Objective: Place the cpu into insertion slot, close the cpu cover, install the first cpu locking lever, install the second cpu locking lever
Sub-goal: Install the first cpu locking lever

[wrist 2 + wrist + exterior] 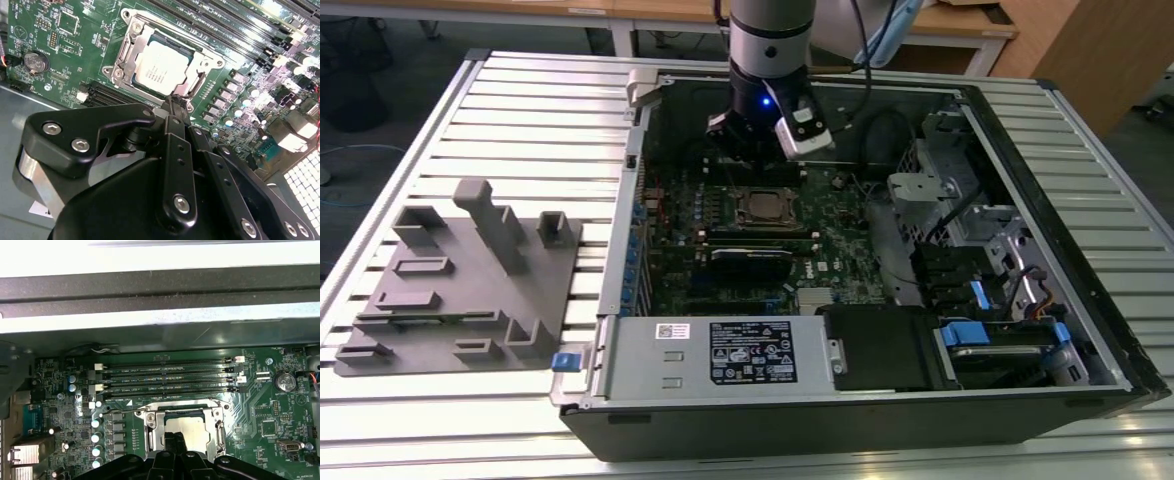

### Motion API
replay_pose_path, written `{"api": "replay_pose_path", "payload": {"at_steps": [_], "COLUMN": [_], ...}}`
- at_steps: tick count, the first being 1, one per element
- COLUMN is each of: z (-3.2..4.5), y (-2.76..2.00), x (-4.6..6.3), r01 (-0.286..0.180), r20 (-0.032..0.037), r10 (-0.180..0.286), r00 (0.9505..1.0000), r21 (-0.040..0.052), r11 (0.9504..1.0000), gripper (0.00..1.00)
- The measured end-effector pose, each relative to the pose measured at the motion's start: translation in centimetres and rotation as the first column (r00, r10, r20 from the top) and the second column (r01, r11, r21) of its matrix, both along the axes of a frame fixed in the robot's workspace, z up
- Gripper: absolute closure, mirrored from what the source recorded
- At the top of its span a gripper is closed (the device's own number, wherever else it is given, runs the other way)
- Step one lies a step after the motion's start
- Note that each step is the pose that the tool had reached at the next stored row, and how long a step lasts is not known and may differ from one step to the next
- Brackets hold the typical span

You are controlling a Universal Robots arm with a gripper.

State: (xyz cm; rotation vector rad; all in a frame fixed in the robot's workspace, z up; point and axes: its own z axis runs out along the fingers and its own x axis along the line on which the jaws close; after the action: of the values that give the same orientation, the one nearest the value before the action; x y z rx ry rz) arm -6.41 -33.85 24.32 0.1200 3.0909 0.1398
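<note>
1. The gripper (pixel 173 105) is hovering over the motherboard (pixel 75 60), fingers pressed together, tips right at one edge of the insertion slot (pixel 744 205).
2. The cpu (pixel 162 67) is sitting flat in that slot, just beside the memory slots (pixel 170 380) near the board's edge.
3. The cpu cover (pixel 131 42) is lying down flat, framing the chip.

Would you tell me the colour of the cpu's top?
Pale silver cpu, clearest in the second wrist view.

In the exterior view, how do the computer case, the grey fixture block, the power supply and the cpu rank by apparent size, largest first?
1. computer case
2. grey fixture block
3. power supply
4. cpu
The gaps are clear, so there are no ties.
</note>
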Motion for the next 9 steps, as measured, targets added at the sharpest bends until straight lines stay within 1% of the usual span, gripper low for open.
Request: {"api": "replay_pose_path", "payload": {"at_steps": [2,9], "z": [0.49,0.49], "y": [0.0,0.0], "x": [0.0,-0.22], "r01": [0.0,0.0], "r20": [0.0,0.0], "r10": [0.0,0.0], "r00": [1.0,1.0], "r21": [0.0,0.0], "r11": [1.0,1.0], "gripper": [0.9,0.9]}}
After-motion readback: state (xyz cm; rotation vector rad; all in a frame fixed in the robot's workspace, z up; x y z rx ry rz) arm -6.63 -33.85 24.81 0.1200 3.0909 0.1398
